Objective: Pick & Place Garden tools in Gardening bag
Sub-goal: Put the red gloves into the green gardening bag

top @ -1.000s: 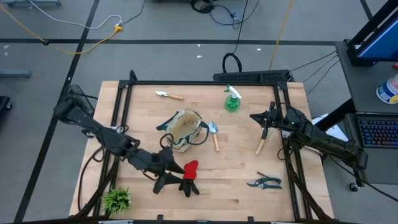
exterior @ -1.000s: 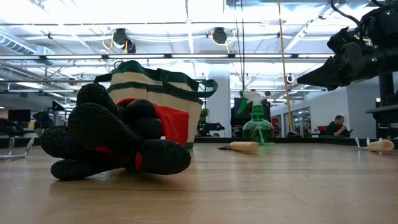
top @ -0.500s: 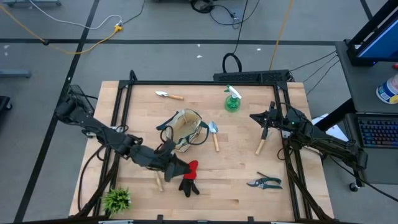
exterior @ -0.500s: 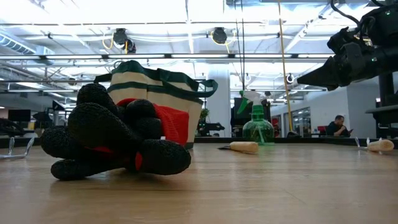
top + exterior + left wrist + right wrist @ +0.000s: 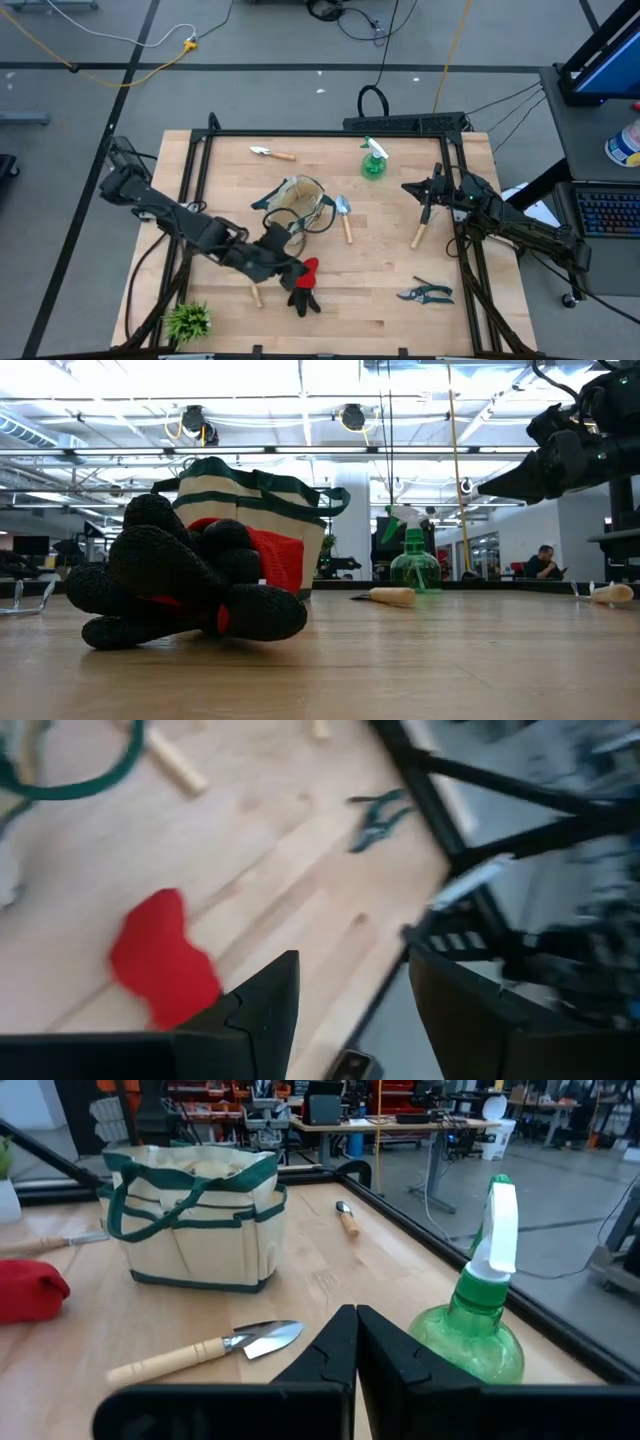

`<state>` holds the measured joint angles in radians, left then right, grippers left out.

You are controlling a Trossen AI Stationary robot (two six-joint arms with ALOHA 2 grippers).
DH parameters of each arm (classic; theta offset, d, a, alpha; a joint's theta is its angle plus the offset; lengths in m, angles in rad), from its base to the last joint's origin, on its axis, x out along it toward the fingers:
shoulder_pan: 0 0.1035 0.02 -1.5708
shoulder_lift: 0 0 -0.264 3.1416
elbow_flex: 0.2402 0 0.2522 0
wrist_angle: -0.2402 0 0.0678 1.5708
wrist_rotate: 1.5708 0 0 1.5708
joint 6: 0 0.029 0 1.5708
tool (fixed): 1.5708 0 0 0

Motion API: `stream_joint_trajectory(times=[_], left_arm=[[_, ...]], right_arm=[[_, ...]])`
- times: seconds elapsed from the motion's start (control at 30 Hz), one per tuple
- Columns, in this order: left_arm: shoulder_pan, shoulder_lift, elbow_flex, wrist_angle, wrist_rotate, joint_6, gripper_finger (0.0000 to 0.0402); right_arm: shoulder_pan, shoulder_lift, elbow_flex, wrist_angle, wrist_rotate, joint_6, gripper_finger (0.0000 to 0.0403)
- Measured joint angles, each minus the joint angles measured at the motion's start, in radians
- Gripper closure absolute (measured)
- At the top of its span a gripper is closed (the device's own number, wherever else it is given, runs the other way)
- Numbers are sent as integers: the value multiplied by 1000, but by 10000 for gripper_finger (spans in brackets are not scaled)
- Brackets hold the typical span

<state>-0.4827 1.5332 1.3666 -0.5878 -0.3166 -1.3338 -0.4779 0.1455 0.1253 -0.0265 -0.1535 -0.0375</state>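
Observation:
The beige gardening bag [image 5: 297,208] with green trim stands upright on its base mid-table; it also shows in the right wrist view [image 5: 190,1220]. The red-and-black glove [image 5: 305,283] lies near it, toward the near edge. My left gripper [image 5: 288,262] is open and empty between bag and glove; its wrist view shows the glove's red part [image 5: 160,965] just ahead of the gripper [image 5: 350,990]. My right gripper [image 5: 425,203] is shut and empty, held above the table at the right [image 5: 500,485]. A trowel [image 5: 345,215], a green spray bottle [image 5: 374,160] and the shears [image 5: 425,293] lie apart.
A wooden-handled tool [image 5: 255,292] lies left of the glove, another [image 5: 420,235] below my right gripper, and a small trowel [image 5: 272,153] at the far side. A leafy plant [image 5: 187,320] stands at the near left corner. A black frame [image 5: 330,132] borders the table.
My left gripper has gone from the left side of the glove toward the far edge and the bag, turning toward the table's right. A wooden-handled tool that it covered now lies in view left of the glove.

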Motion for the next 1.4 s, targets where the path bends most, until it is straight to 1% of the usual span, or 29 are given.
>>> stream_joint_trajectory(times=[0.1, 0.17, 0.3, 0.43, 0.5, 0.67, 1.0, 1.1, 1.17, 1.27, 1.4], left_arm=[[13, 63, 90, -138, 21, -46, 206], [21, 103, 128, -172, 31, -77, 206], [36, 171, 147, -177, 65, -139, 206], [53, 226, 147, -216, 141, -221, 206], [59, 244, 147, -235, 163, -248, 206], [64, 272, 147, -221, 156, -226, 206], [69, 273, 147, -223, 160, -203, 203], [69, 273, 147, -223, 160, -203, 187], [69, 273, 147, -223, 160, -203, 168], [69, 273, 147, -224, 166, -203, 128], [69, 273, 147, -224, 168, -205, 64]], right_arm=[[0, 0, 0, 0, 0, -33, 403], [0, 0, 0, 0, 0, -37, 403], [0, 0, 0, 0, 0, -30, 403], [0, 0, 0, 0, -2, -30, 403], [0, 0, 0, 0, -3, -31, 403], [0, 0, 0, 0, -3, -31, 403], [0, 0, 0, 0, -3, -31, 403], [0, 0, 0, 0, -3, -31, 403], [0, 0, 0, 0, -3, -31, 403], [0, 0, 0, 0, -3, -31, 403], [0, 0, 0, 0, -3, -31, 403]])
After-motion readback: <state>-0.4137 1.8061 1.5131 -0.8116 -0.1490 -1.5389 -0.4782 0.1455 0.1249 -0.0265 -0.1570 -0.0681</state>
